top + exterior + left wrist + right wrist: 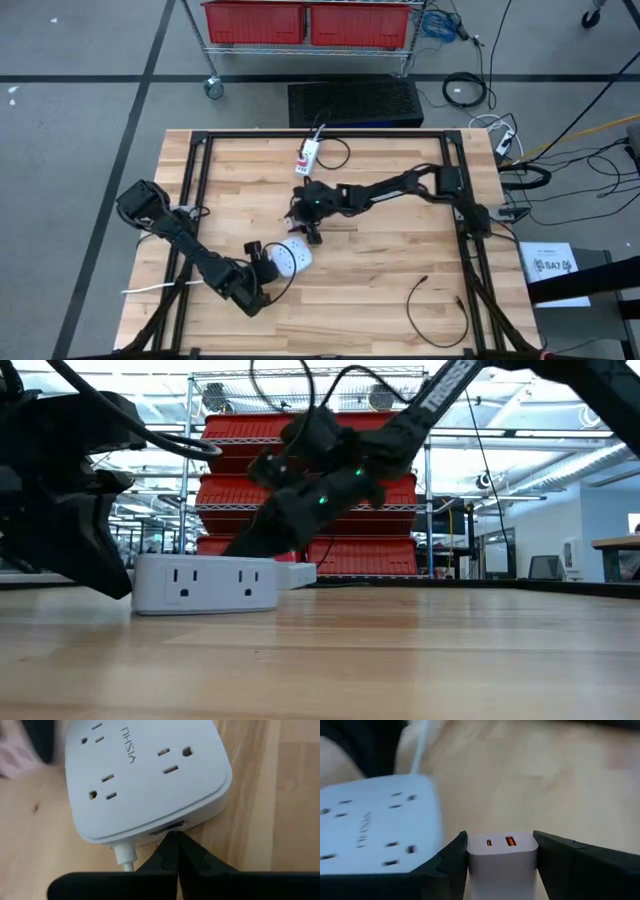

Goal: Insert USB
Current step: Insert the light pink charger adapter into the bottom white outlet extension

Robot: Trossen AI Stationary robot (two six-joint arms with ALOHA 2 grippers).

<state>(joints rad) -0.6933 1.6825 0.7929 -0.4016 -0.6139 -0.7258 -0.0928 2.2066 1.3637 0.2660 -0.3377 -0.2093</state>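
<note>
Bright even overhead light, soft shadows, blurred wrist close-ups

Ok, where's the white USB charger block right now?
The white charger block is clamped in the right gripper near the table's middle in the high view, just beyond the white power strip that the shut left gripper touches.

place: workshop/lab | evidence: wire shelving (300, 460) with red bins (255, 22); floor cables (465, 90); wooden bench (380, 260)

A wooden table (380, 270) carries a white power strip (292, 257) and black cable (435, 310).
</note>
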